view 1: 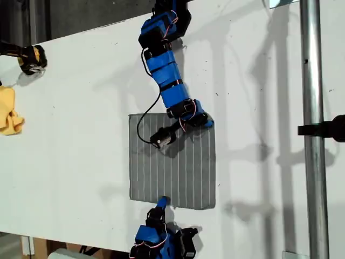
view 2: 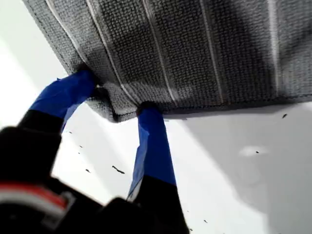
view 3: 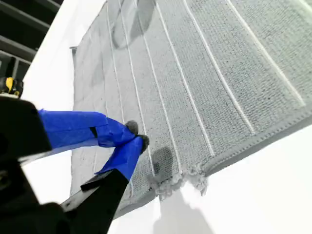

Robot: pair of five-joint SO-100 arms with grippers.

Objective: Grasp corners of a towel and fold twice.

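My first gripper (view 2: 119, 100) has its jaws spread around the edge of the grey striped towel (view 1: 172, 162), which lies flat on the white table (view 1: 75, 108), ready to pinch for the fold. My second gripper (view 3: 134, 136) hangs pressed together, empty, above the cloth's middle. No containers are in view

The towel (view 1: 172, 162) is soft grey cloth in a coarse, nubbly weave with thin pale raised stripes, matt, its hem (view 3: 195, 175) fraying into loose threads. The table (view 1: 81, 135) is smooth, matt white, flecked with small dark marks. Finger pads (view 2: 151, 141) are wrapped in smooth blue tape over black plastic. A pole (view 1: 312, 108) is bare, dull-shining metal. A crumpled yellow cloth (view 1: 8, 110) looks soft.
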